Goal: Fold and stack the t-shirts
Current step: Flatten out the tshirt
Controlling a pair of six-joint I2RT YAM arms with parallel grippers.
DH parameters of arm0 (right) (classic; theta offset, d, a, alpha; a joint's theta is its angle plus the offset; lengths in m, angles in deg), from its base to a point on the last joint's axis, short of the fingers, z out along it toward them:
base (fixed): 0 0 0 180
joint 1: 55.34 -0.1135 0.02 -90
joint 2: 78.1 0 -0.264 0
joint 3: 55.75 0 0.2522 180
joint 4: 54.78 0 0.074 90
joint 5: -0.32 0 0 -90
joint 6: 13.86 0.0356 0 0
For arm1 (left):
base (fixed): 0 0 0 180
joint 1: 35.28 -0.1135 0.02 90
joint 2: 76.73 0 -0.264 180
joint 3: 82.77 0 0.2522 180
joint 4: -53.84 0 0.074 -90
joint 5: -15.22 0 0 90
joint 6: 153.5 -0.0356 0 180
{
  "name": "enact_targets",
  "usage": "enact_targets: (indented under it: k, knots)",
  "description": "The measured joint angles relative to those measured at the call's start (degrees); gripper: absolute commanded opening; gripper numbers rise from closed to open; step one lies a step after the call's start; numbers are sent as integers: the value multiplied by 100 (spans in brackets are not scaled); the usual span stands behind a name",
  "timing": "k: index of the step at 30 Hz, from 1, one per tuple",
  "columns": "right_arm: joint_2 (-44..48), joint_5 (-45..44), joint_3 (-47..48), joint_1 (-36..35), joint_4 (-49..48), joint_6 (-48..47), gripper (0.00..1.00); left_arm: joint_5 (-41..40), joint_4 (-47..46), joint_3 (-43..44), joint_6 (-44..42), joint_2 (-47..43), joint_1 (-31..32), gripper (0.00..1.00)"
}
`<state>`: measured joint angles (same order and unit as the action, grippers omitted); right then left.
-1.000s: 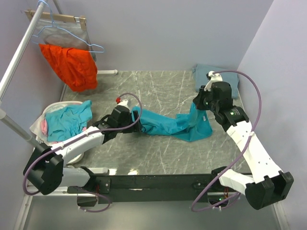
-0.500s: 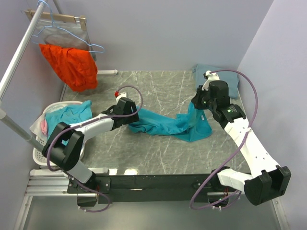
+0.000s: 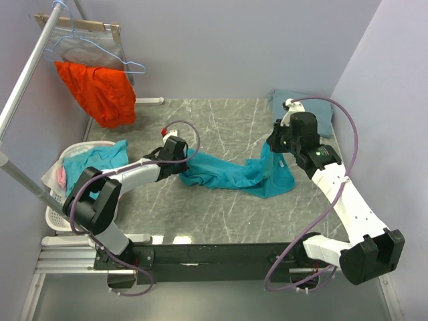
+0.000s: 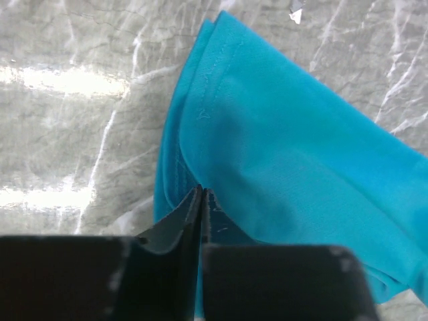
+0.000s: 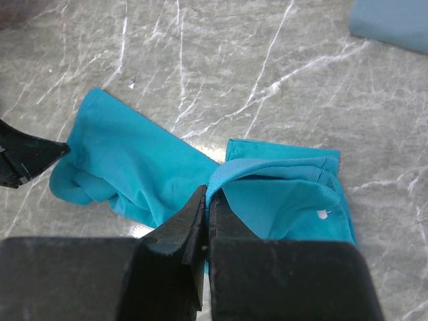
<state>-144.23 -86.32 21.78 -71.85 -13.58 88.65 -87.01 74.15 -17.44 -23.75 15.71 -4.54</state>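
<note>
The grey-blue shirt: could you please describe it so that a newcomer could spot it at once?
Find the marble table and go to its far right corner. The grey-blue shirt lies flat there, beyond the right gripper. Unlike the teal shirt stretched across the middle, it is duller and no gripper holds it.

A bright teal short-sleeved cloth t-shirt (image 3: pixel 234 175) lies crumpled and drawn out into a long band across the middle of the grey marble-patterned table (image 3: pixel 221 127), running left to right. Its left end is bunched in soft folds with a stitched hem showing (image 4: pixel 287 167). Its right end is lifted off the surface, a folded edge raised, with a small white neck label visible (image 5: pixel 134 167). A duller slate grey-blue cloth t-shirt (image 3: pixel 284 103) lies flat and folded at the far right corner, well apart (image 5: pixel 394 20)
</note>
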Motion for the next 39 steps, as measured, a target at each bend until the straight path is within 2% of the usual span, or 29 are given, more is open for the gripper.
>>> enact_targets:
  k: [10, 14, 20, 32, 35, 37, 39]
  knots:
    - [2, -81, 0, 0, 0, 2, 0, 236, -9, 2, -129, -116, -57, 1]
    - [2, -79, 0, 0, -2, 2, 0, 240, -2, 0, -160, -155, -72, 18]
    - [2, -81, 0, 0, 0, 2, 0, 249, -2, -9, -162, -103, -83, 25]
    - [2, -81, 0, 0, 0, 0, 0, 219, -31, -114, -162, 304, -92, 34]
    - [2, -76, 0, 0, 0, 0, 0, 181, -63, -142, -164, 304, -92, 34]
    - [2, -76, 0, 2, -2, 2, 0, 186, -83, -146, -166, 306, -92, 29]
    - [2, -76, 0, 2, -2, 0, 0, 201, -144, -146, -170, 350, -94, 15]
